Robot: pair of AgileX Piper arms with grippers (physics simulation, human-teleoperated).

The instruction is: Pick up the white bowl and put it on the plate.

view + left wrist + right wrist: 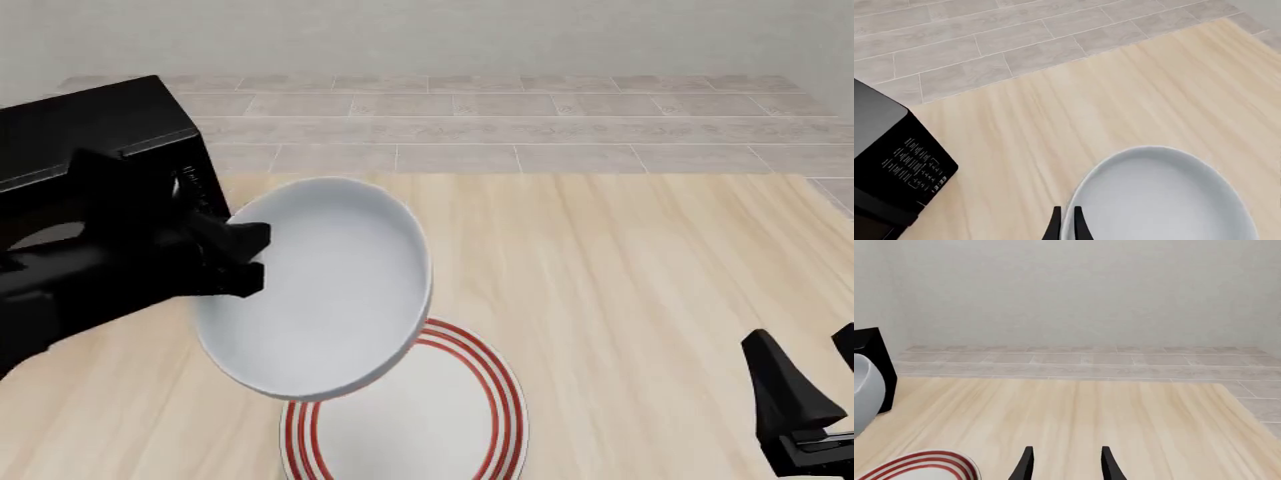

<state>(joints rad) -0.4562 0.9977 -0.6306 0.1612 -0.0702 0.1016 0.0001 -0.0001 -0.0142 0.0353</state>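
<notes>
Right tool: released, idle, well apart. Left tool: clenched on bowl rim, bowl held tilted above plate. Bowl to be levelled, centred, then lowered.

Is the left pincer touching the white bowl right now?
Touching. In the left wrist view, the left pincer has its two fingertips closed on the white bowl's rim, one on each side, no gap showing.

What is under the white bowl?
The bowl is held up in the air by the left fingers pinching its rim. Below it lies the red-ringed plate on the table. The bowl hides the plate's far edge.
</notes>
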